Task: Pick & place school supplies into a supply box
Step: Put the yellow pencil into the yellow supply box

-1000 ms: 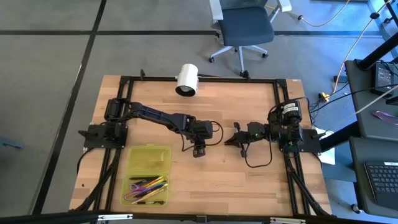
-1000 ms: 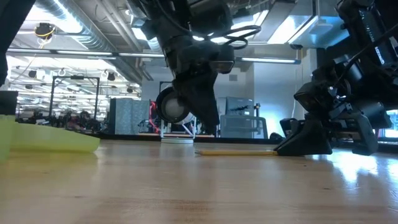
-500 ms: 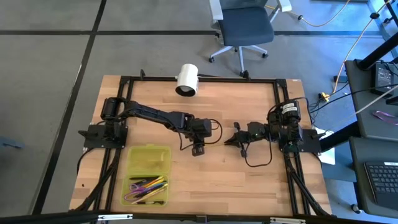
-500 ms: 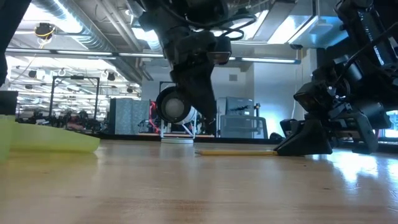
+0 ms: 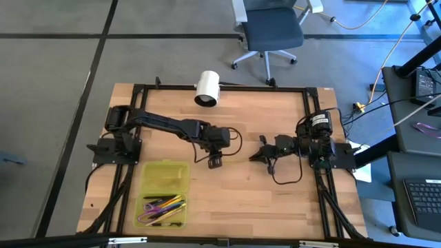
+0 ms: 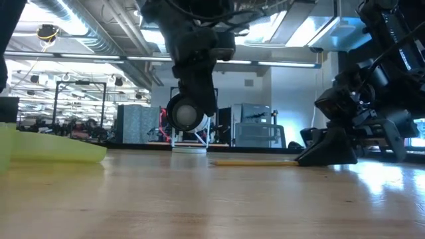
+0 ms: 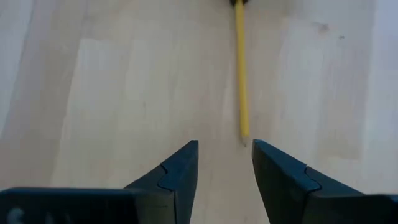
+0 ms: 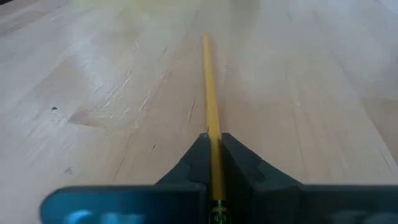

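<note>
One slim yellow pencil (image 8: pixel 210 106) sits clamped in right gripper (image 8: pixel 213 163); left gripper (image 7: pixel 225 163) gapes empty.

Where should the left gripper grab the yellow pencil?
Probably near its free end. The pencil lies flat on the table, and the right gripper is shut on its far end. The left gripper hangs open just short of the near tip, so it should come down from above, one finger on each side of the thin shaft.
</note>
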Tool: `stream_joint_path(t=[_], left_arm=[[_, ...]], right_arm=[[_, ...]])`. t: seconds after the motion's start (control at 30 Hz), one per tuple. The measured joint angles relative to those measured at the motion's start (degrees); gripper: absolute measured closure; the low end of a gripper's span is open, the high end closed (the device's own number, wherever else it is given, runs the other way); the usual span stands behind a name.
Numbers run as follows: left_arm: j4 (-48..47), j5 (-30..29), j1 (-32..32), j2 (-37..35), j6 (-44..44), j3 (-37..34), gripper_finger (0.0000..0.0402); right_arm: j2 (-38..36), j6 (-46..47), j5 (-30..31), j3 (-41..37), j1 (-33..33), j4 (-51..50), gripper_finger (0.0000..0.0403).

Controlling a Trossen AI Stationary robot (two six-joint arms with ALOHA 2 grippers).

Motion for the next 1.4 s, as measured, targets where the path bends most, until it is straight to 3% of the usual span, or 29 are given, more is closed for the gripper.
stream_joint_path(t=[0.27, 0.6, 0.77, 0.97, 1.07, 1.17, 1.3, 1.4], left_arm=[[7.8, -0.7, 0.5, -7.3, -1.6, -9.2, 0.0260], [28.4, -3.3, 1.9, -26.4, -0.7, -31.6, 0.0260], [45.8, -4.0, 1.9, -35.9, -0.5, -44.7, 0.0263], [75.5, -6.2, 1.9, -39.6, -0.9, -58.0, 0.0264], [84.0, -7.2, 1.9, -39.3, 1.5, -60.8, 0.0265], [86.5, -6.6, 1.9, -39.3, 3.5, -61.5, 0.0258], [88.2, -2.1, 1.9, -39.3, 6.5, -61.5, 0.0228], [90.4, -2.1, 1.9, -39.3, 6.8, -61.4, 0.0199]], right_arm=[[-0.6, 0.1, -0.3, 0.3, -0.1, 3.7, 0.0378], [-10.4, 6.1, 1.1, 2.4, -2.8, 4.2, 0.0378], [-16.8, 5.1, 5.9, 5.1, -3.3, 4.2, 0.0378], [-19.5, 1.4, 7.1, 12.0, -3.3, 4.1, 0.0378], [-19.3, 1.3, 5.7, 17.0, -3.3, 1.1, 0.0378], [-18.3, 0.9, 5.6, 22.7, -2.7, -4.6, 0.0378], [-16.8, -2.1, 6.1, 30.1, -2.0, -12.8, 0.0378], [-15.9, -4.6, 7.3, 34.2, -1.6, -16.7, 0.0377]])
